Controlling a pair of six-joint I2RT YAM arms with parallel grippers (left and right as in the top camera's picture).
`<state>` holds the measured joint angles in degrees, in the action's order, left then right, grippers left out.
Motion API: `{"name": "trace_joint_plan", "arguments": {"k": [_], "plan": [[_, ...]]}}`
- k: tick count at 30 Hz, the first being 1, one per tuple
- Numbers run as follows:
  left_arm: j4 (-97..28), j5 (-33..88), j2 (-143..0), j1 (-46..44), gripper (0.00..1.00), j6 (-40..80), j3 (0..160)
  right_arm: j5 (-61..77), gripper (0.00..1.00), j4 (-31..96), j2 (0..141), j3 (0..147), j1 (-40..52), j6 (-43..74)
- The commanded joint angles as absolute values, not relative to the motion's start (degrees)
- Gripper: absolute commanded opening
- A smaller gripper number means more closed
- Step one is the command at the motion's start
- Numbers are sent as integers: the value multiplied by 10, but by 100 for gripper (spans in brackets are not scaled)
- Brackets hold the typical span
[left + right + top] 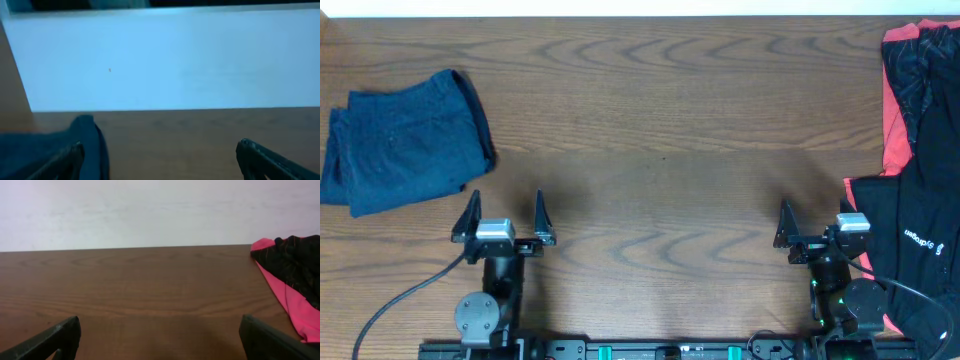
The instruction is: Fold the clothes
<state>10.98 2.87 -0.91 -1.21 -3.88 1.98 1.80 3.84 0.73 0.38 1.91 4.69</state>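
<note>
Near the left edge of the worktop (660, 120), toward the far corner, the navy shorts (405, 140) lie in a compact, roughly squared bundle, which we judge to be folded already. Along the right edge the black and coral garments (920, 200) lie loose and overlapping, from the far right corner down to the front right corner, where the black cloth lies against the right arm's base.

Both arms sit at the front edge. The left fingers (541, 212) are spread wide with nothing between them, near the navy bundle. The right fingers (783, 222) are likewise spread and empty, just beside the black pile.

We expect the cloth to be light, limp and somewhat slick, so it will sag and slide rather than hold a shape. We would pinch it at a hem or waistband, one corner per arm, and drag it to the bare middle before flattening it. Only one garment should be caught, or the pile comes along. We see no containers on the worktop.
</note>
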Motion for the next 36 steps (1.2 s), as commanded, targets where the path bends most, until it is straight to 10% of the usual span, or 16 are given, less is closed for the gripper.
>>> {"name": "trace_joint_plan", "arguments": {"k": [1, 36], "plan": [[116, 19, -1, -9, 98, -82, 2, 24, 99, 41, 4, 3, 15, 38], [-40, 21, -11, -9, 98, -81, 3, 24, 99, 41, 4, 3, 15, 38]]}}
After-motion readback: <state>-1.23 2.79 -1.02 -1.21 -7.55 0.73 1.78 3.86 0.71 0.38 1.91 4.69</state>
